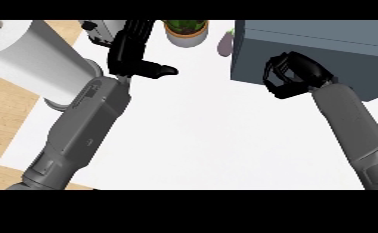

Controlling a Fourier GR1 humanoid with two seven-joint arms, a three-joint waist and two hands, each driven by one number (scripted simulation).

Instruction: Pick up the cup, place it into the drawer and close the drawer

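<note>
A white roll (33, 59) stands just left of the left hand (133, 52), whose fingers are straight and spread, thumb out to the right. Beyond its fingertips sits a potted plant (185, 31). The right hand (294, 74) is curled shut against the grey drawer box (310, 47). The cup is nowhere I can see.

surface: white counter (199, 127) | on it: potted plant (185, 31), grey drawer unit (310, 52), white roll (37, 62)

Nothing to read here.
No labels, brands, numbers or signs legible on anything in view, honestly.
</note>
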